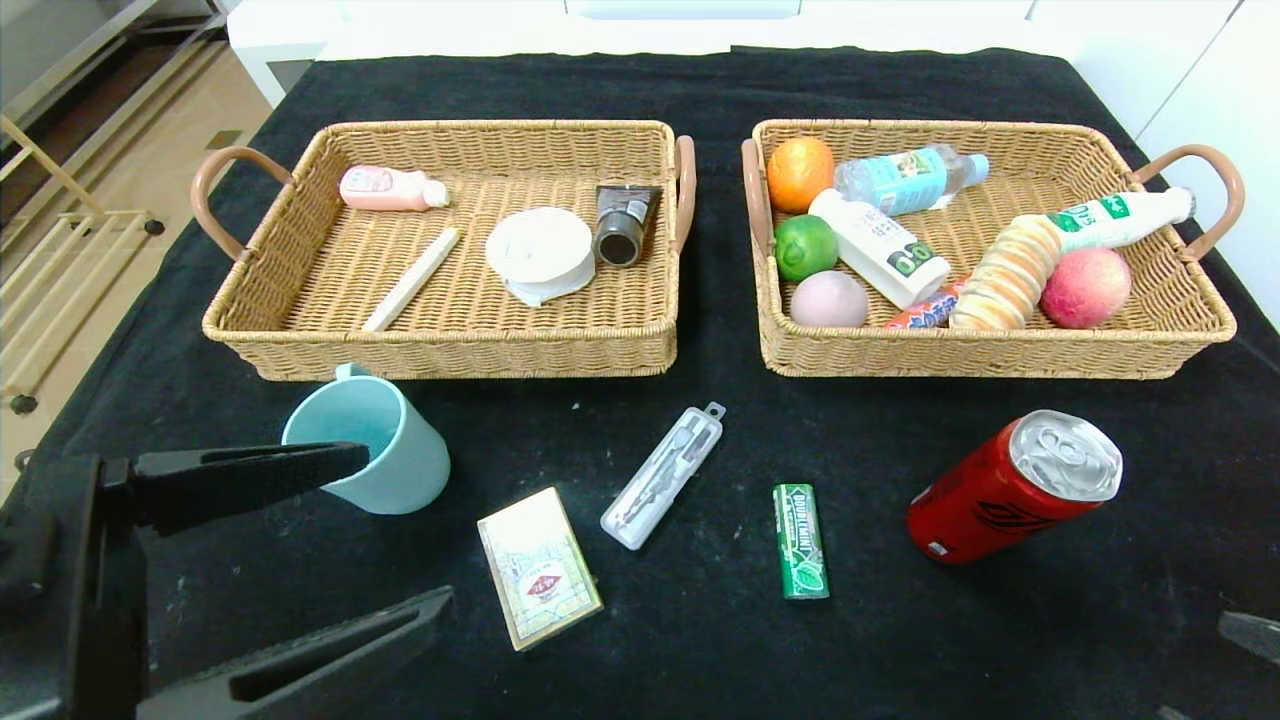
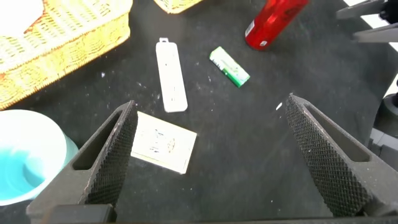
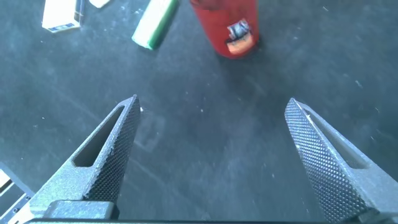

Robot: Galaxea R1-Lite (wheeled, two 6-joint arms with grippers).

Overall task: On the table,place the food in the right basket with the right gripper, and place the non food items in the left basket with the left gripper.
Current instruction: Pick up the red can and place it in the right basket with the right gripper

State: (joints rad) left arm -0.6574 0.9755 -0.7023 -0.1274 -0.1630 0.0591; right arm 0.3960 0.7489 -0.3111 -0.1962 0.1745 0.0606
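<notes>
- While both baskets are already well stocked, sorting is not finished: five things lie loose on the table (image 1: 700,620) in front of them.
- Done so far, judging by contents: the left basket (image 1: 440,345) holds a pink bottle, a white stick, a white roll and a grey tube; the right basket (image 1: 990,350) holds fruit, drink bottles, a stack of biscuits and a small wrapped snack.
- Left for the left hand (image 1: 330,540): the blue cup (image 1: 385,455) at about 9 o'clock from the table's middle, the card box (image 1: 538,566) at 7 o'clock, and the clear pen case (image 1: 662,476) near the centre.
- Left for the right hand (image 3: 211,155): the green gum pack (image 1: 800,540) at 5 o'clock and the red can (image 1: 1010,487), standing upright at 4 o'clock.
- The left hand hovers wide open and empty near the cup, the card box showing between its fingers from the wrist.
- The right hand is spread open over bare cloth, holding nothing, with the can just ahead of it.
- From the head, the right hand is nearly cut off at the lower right corner; only a dark tip shows.
- Labels on the basket items are too small to read.
</notes>
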